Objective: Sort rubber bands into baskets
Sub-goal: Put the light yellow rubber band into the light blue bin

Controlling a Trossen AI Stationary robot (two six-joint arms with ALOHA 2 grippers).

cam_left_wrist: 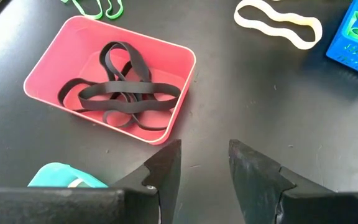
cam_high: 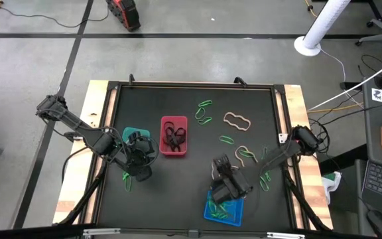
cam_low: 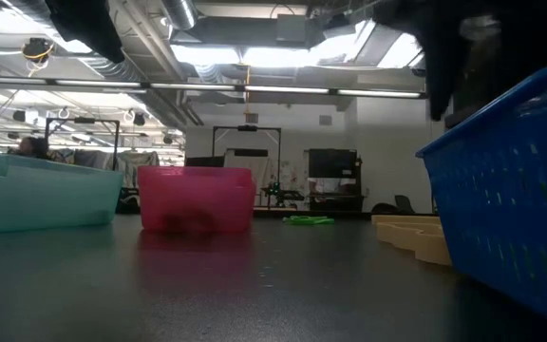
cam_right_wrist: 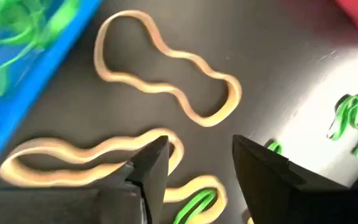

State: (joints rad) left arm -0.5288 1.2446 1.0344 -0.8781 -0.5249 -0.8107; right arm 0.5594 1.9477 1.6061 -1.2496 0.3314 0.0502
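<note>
Three baskets stand on the black mat: teal (cam_high: 133, 133), red (cam_high: 174, 150) with black rubber bands (cam_left_wrist: 120, 87) in it, and blue (cam_high: 211, 212) with green bands (cam_right_wrist: 17, 34). Loose green bands (cam_high: 204, 113) and tan bands (cam_high: 239, 121) lie flat on the mat's far right part. My left gripper (cam_left_wrist: 204, 168) hovers open by the teal basket (cam_left_wrist: 61, 176), near the red basket (cam_left_wrist: 166, 74). My right gripper (cam_right_wrist: 199, 165) stands open above the mat by the blue basket's far edge, over a tan band (cam_right_wrist: 86, 155). Nothing is between either pair of fingers.
A green band (cam_high: 128, 178) lies near my left gripper (cam_high: 140, 169), another (cam_high: 265, 180) to the right of my right gripper (cam_high: 223, 182). In the low view the blue basket (cam_low: 511, 190) stands close in front; the red (cam_low: 196, 199) and teal (cam_low: 36, 195) stand farther back.
</note>
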